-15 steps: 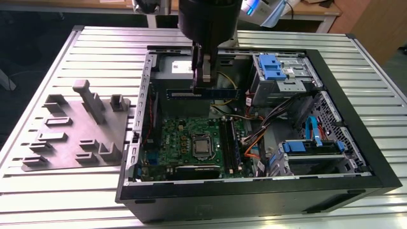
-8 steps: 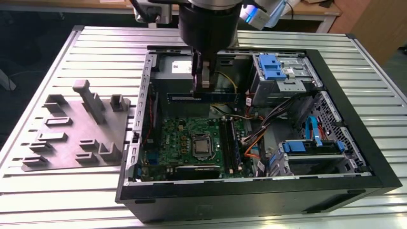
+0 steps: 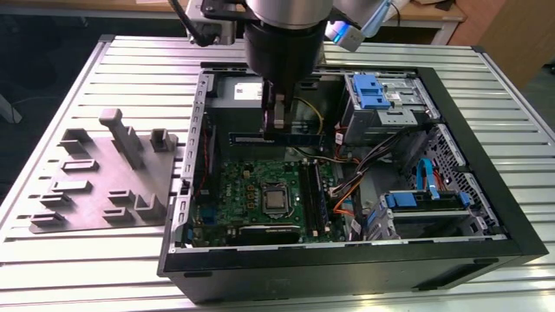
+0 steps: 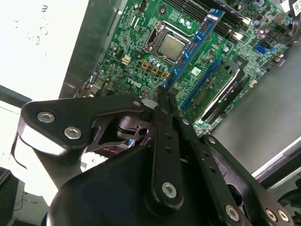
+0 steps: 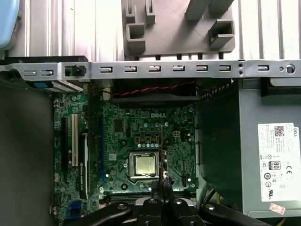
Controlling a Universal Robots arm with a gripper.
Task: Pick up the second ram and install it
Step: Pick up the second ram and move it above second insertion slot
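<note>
The claw [image 3: 277, 133] is clamped on the second ram [image 3: 303, 138] and holds it in the air inside the open computer case [image 3: 347, 257], above the green motherboard [image 3: 234, 188] and touching nothing else. The pick-up looks done and the work stands in the carry-and-align part of the install. The long black memory slots [image 3: 314, 195] lie beside the processor [image 3: 275, 201], and no part of the stick has met them. In the exterior view the stick seems to run crosswise to those slots. By my judgement, seating it calls for its long edge to be turned in line with a free slot, centred over it and pressed down evenly, since a tilted entry could jam. The exterior view gives the whole layout: the case on the ribbed bench [image 3: 87, 260], with the grey holder tray [image 3: 87, 195] right beside the case on the exterior view's left. The second wrist view gives the grip itself: the claw [image 4: 164, 92] pinches the stick [image 4: 195, 42] near its middle, and one half juts out past the processor [image 4: 170, 45]. The first wrist view looks straight down past the claw [image 5: 162, 181], so the stick [image 5: 162, 150] is a thin line seen edge-on beside the processor [image 5: 143, 165], with the tray [image 5: 178, 33] beyond the case wall.
</note>
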